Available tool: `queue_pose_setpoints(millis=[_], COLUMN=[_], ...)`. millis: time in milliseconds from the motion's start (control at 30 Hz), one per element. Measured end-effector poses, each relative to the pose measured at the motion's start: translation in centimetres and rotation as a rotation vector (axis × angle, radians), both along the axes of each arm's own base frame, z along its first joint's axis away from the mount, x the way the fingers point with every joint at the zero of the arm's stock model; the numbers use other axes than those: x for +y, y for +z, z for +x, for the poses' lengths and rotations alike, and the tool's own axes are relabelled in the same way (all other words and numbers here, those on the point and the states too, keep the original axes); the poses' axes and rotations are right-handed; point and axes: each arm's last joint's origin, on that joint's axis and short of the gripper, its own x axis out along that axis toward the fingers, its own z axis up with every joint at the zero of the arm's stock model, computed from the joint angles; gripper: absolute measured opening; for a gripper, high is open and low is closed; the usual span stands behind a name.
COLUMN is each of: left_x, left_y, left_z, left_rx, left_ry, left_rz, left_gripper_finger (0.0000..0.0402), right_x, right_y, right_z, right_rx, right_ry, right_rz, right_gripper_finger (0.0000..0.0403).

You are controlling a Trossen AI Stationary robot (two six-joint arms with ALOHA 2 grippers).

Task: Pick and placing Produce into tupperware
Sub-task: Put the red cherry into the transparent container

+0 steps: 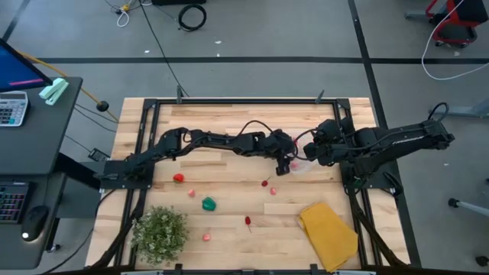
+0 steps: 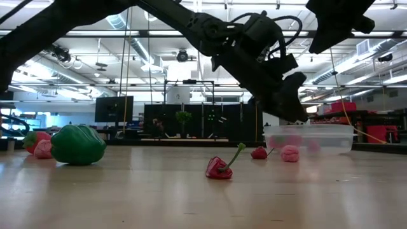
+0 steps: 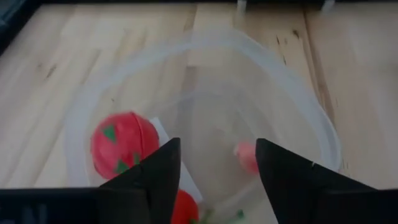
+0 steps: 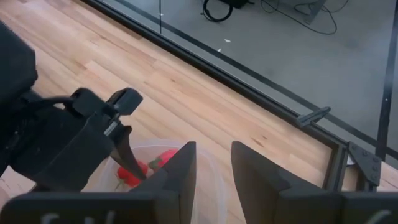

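Observation:
The tupperware (image 1: 300,165) is a round clear container standing right of the table's middle; it also shows in the low view (image 2: 311,137). Inside it lie a red strawberry-like piece (image 3: 123,146), a pink piece (image 3: 246,155) and another red piece (image 3: 183,208). My left gripper (image 3: 214,168) hangs open just above the container's mouth, fingers slanting down. My right gripper (image 4: 213,168) hovers higher at the container's far right, slightly open and holding nothing. Loose produce rests on the wood: a green pepper (image 1: 208,204), red pieces (image 1: 178,178) (image 1: 247,221) (image 1: 265,182) and pink ones (image 1: 192,192) (image 1: 206,237).
A bushy green plant (image 1: 160,233) stands at the near left and a folded yellow cloth (image 1: 328,225) lies at the near right. Black frame rails (image 1: 145,137) run along the table's left, right and far sides. Bare wood shows between the scattered pieces.

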Motion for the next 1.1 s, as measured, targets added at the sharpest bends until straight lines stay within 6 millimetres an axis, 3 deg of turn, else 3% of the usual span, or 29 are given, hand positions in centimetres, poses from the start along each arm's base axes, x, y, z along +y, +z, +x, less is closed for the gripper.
queue_pose_setpoints(millis=[300,733,1100], left_x=[-1.4,-1.4,-1.7], left_y=[-0.9,-1.2,4.0], left_z=[-0.7,-1.6,-2.0], left_rx=[0.126,0.247,0.359], left_ry=[-0.030,-0.029,-0.086], left_rz=[-0.005,-0.014,0.027], left_gripper_finger=[0.0193,0.0178,0.0173], right_x=[0.0,0.0,0.0], right_y=[0.0,0.0,0.0], right_z=[0.0,0.0,0.0], right_rx=[-0.001,-0.001,-0.003], right_ry=[-0.001,0.000,0.002], right_rz=[0.003,0.003,0.010], right_gripper_finger=[0.0110,0.0110,0.0110])
